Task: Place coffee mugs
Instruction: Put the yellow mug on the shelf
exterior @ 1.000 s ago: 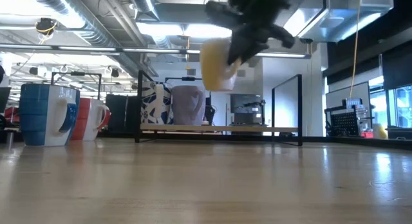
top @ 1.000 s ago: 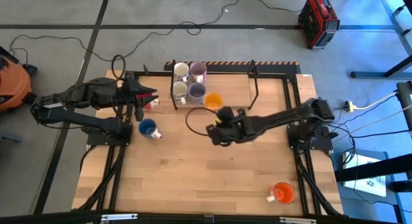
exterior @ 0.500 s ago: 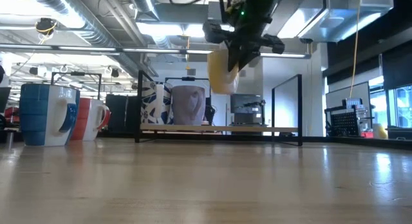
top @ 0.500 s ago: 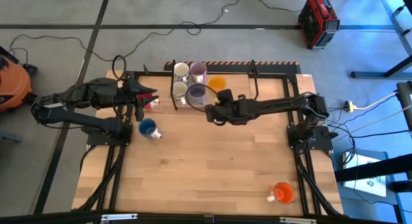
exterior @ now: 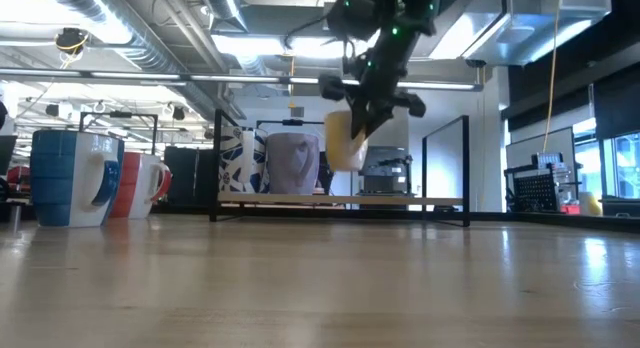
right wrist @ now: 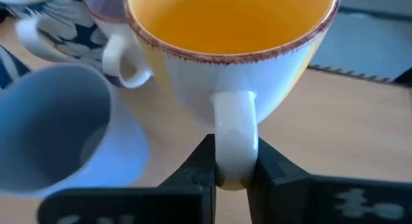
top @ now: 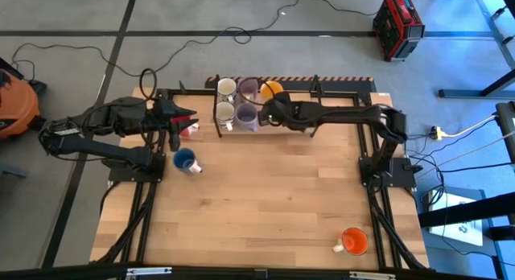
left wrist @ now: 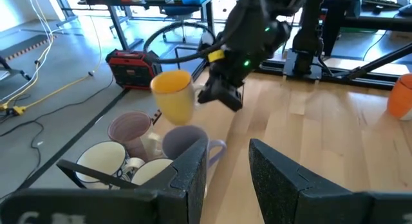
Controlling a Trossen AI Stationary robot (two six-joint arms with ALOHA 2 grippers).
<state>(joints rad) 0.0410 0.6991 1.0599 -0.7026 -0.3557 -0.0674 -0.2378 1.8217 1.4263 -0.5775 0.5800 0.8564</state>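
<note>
My right gripper is shut on a yellow-orange coffee mug and holds it in the air at the far edge, over the rack, just right of its mugs. Two white mugs and two lavender mugs stand in that rack. A blue mug and a red mug stand on the table at the left. An orange mug stands at the near right. My left gripper waits open at the far left, beside the red mug, with nothing between its fingers. My right gripper pinches the yellow-orange mug's white handle between its two fingers, across the loop. The fingers slant down from the table's near right. The mug stays about upright with its mouth up, lifted only a little above the rack's shelf.
The rack's black wire end stands on the table right of the held mug. The table's far rail runs just behind it. The wooden middle and near left of the table lie bare.
My right gripper has swung from the middle of the table toward the far edge, rolling as it went, still shut on the yellow-orange mug. The mug now hangs next to the far lavender mug. My left arm has kept still.
</note>
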